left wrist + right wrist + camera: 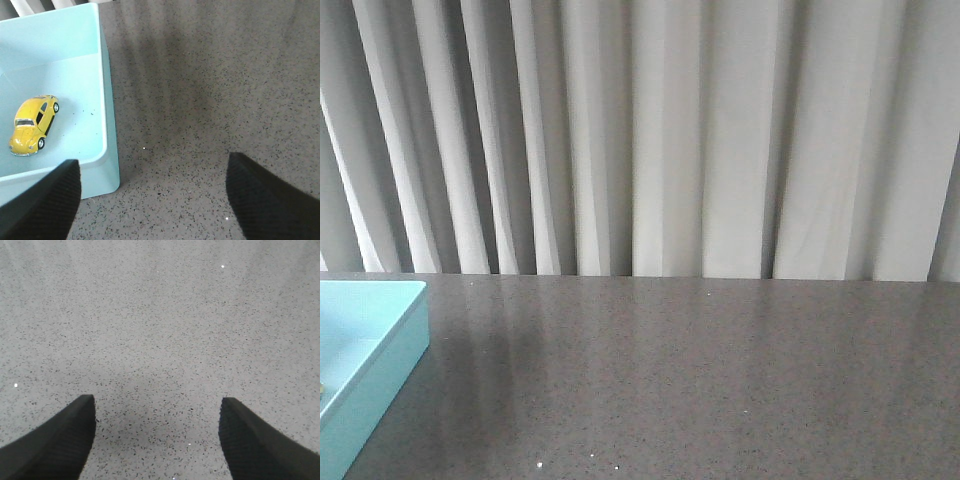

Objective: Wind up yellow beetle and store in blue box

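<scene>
Left gripper (152, 200) hangs with its two dark fingers (42, 205) spread wide and nothing between them, over the speckled grey table (210, 100) just beside the near corner of the box (107, 125). Going left to right in the front view, the box (380, 340) sits at the far left edge of the table (700, 380), only its corner in view, and the rest of the tabletop runs bare to the right beneath a pale pleated curtain (670, 130); neither arm shows there. In the left wrist view the beetle (32, 125) rests on its wheels on the box floor, close to the near wall and apart from the side wall. From the left gripper it lies ahead and off toward one finger's side, across the near wall, with its long axis slanted to the line between the fingers. The left arm is plainly the nearer one. Right gripper (155, 440) is likewise wide open and empty, with only tabletop (160, 315) below it and neither box nor beetle in its view. With the beetle already inside the box, the storing looks done, though whether it was wound cannot be told. Any further reach for the beetle would fall to the left arm, clearing the wall and turning to match the slant.
</scene>
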